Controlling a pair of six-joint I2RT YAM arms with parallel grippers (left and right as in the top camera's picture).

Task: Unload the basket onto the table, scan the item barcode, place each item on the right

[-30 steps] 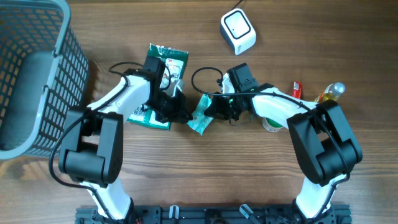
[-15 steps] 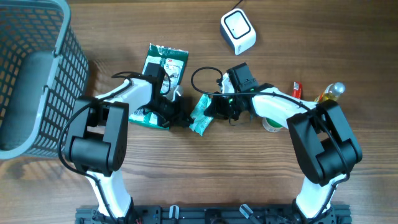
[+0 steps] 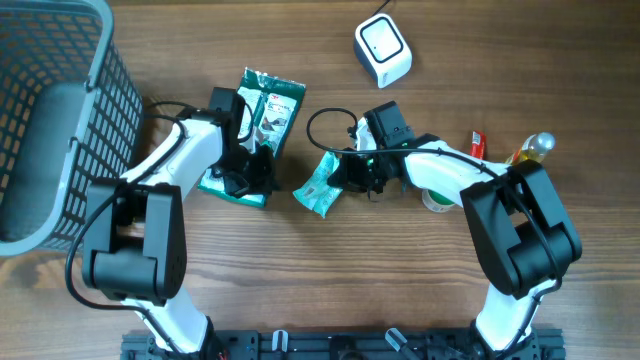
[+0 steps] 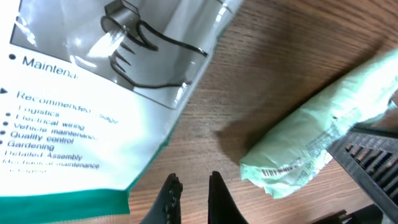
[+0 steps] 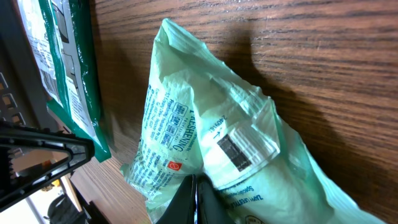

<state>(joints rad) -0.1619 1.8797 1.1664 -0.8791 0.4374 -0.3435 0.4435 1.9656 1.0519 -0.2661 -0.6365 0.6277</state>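
Surface check: wood, film and moulded plastic.
I log the table point(image 3: 400, 290) as brown wood, matt, with the grain plainly visible. The pale green packet point(image 3: 318, 187) is thin, crinkled plastic film with a soft sheen. The green-and-white pouch point(image 3: 275, 105) is smooth, glossy film, the basket point(image 3: 110, 120) is matt grey plastic mesh, and the scanner point(image 3: 382, 50) is smooth white plastic.

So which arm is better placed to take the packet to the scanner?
Right: the right gripper pinches the light green packet and sits nearer the white scanner; the left gripper is shut, empty.
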